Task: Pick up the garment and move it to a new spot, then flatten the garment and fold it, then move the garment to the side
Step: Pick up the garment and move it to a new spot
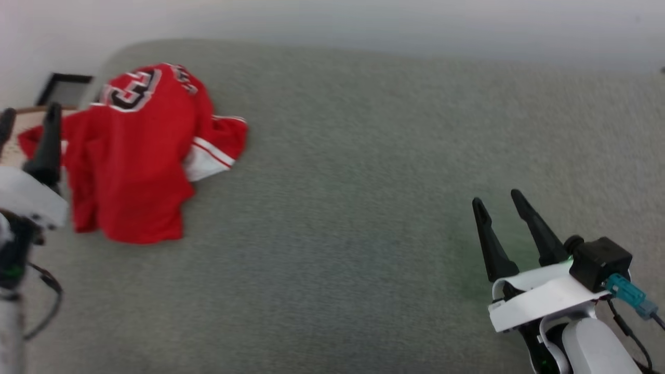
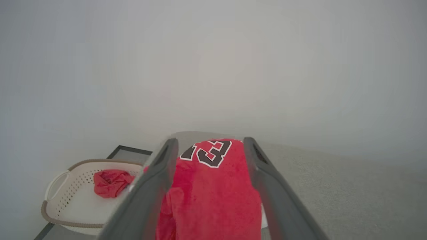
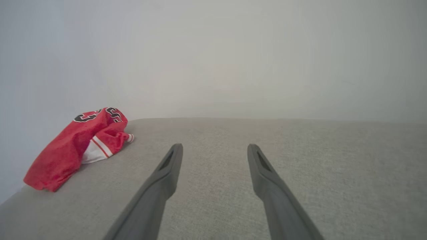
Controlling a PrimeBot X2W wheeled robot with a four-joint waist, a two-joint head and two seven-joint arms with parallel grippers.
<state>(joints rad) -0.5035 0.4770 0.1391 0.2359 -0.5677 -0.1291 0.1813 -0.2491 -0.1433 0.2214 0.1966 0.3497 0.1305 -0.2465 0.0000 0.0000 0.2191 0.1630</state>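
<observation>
Garment [image 1: 140, 156]: red jersey, bunched in a loose heap at the far-left corner of the grey fabric surface [image 1: 363, 182], close to its left edge. Not flat, not folded. Black white-outlined "23" faces up at the heap's far end. A white sleeve with red stripe trim pokes out on the right side. The near hem lies slack on the fabric.

Left gripper [image 1: 30, 110]: at the garment's left side, near end. Fingers spread wide, nothing between them. In the left wrist view the jersey and its "23" show in the gap between the two fingers, further off than the tips. Can't tell whether either finger touches the cloth. In the head view one finger overlaps the jersey's left edge.

Right gripper [image 1: 496, 197]: near right, well apart from the garment, over bare fabric. Fingers spread wide, holding nothing. In the right wrist view the jersey sits far off to the left.

Off the surface's left edge, lower down: white perforated laundry basket [image 2: 56, 213] with a brownish rim, and a small plain red cloth [image 2: 110, 182] crumpled inside. The basket sits on a dark-edged mat [image 2: 128, 151]. Pale wall [image 3: 233, 50] behind the surface. The head view is slightly blurred.
</observation>
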